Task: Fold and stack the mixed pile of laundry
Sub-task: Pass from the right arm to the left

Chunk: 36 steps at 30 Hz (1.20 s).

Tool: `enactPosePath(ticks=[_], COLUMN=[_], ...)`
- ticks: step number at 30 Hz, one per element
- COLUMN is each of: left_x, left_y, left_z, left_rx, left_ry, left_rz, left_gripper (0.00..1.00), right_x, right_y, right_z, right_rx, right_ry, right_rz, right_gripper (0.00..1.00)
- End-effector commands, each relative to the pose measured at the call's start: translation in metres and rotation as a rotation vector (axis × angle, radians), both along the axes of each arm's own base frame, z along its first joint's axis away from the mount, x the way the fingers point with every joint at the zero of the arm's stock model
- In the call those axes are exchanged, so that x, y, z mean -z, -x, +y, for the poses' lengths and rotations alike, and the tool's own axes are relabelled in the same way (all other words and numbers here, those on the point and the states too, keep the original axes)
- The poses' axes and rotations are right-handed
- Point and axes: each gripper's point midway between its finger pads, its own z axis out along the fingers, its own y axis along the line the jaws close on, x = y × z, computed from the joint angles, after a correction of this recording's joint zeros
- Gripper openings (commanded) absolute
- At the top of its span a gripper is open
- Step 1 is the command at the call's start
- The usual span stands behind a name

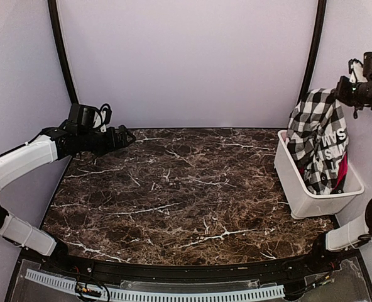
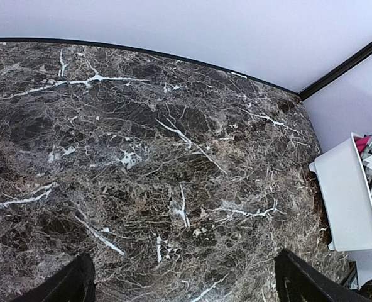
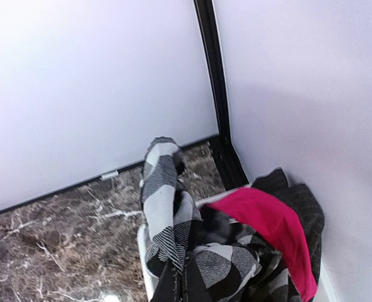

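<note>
The black-and-white checked garment [image 1: 318, 135] with white lettering hangs half out of the white bin [image 1: 311, 202] at the right edge. Its top corner is pulled up by my right gripper [image 1: 344, 92], which is shut on the cloth. In the right wrist view the checked garment [image 3: 164, 201] bunches upward behind the closed fingertips. The plain red garment [image 3: 271, 229] lies beneath it in the bin, showing as a sliver [image 1: 343, 173] from above. My left gripper [image 1: 127, 136] hovers open over the table's far left corner, its dark fingertips [image 2: 73, 286] wide apart with only marble between them.
The dark marble tabletop [image 1: 186, 189] spreads between the arms. White walls and black corner posts [image 1: 311, 56] close in the back and sides. The bin [image 2: 346, 201] stands tight against the right wall.
</note>
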Motion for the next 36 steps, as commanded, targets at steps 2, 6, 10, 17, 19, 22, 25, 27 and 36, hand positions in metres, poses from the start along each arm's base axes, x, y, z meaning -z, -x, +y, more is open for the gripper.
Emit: enactPosePath(ticks=[2, 6, 10, 17, 19, 22, 25, 27, 36], left_x=[-0.014, -0.016, -0.017, -0.024, -0.031, -0.056, -0.093, -0.123, -0.199], left_y=[0.006, 0.006, 0.005, 0.0, 0.0, -0.001, 0.003, 0.008, 0.041], left_z=[-0.003, -0.003, -0.003, -0.006, -0.011, -0.025, -0.047, -0.061, -0.148], left_rx=[0.019, 0.019, 0.015, 0.023, 0.042, 0.105, 0.217, 0.288, 0.559], left_ry=[0.03, 0.033, 0.03, 0.035, 0.059, 0.128, 0.206, 0.258, 0.341], left_rz=[-0.038, -0.04, -0.041, -0.052, -0.069, -0.147, -0.259, -0.35, -0.585], left_gripper=[0.99, 0.99, 0.99, 0.99, 0.99, 0.99, 0.99, 0.99, 0.99], right_x=[-0.129, -0.19, -0.237, -0.294, -0.299, -0.299, -0.301, -0.301, -0.272], right_y=[0.046, 0.073, 0.093, 0.11, 0.1, 0.079, 0.071, 0.066, 0.072], right_z=[0.026, 0.036, 0.039, 0.064, 0.08, 0.108, 0.144, 0.17, 0.327], right_rx=[-0.074, -0.097, -0.089, -0.216, -0.335, -0.55, -0.727, -0.813, -1.239], right_ry=[0.014, 0.033, 0.045, -0.055, -0.135, -0.299, -0.395, -0.418, -0.538], right_rz=[-0.33, -0.481, -0.616, -0.848, -0.859, -0.826, -0.822, -0.815, -0.707], right_gripper=[0.0, 0.0, 0.0, 0.0, 0.0, 0.0, 0.0, 0.0, 0.0])
